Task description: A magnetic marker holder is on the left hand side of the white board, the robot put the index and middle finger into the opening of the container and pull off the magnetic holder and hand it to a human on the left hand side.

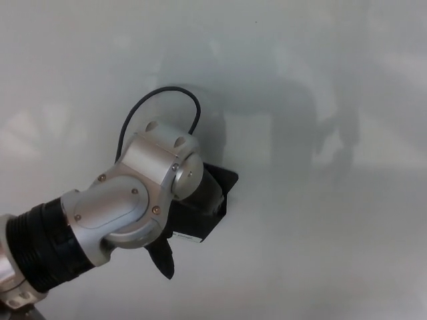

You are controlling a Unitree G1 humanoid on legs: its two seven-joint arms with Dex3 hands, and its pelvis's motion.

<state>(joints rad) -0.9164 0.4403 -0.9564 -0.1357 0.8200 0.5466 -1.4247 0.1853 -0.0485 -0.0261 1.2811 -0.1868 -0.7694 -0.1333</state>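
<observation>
Left hand [200, 200] sits at the marker holder [212, 203], fingers mostly hidden behind the wrist, so grip can't be told. Holder lies at 5 o'clock of the wrist joint, apparently on the whiteboard [320, 100]. Pull-off and handover left; no person visible.
</observation>
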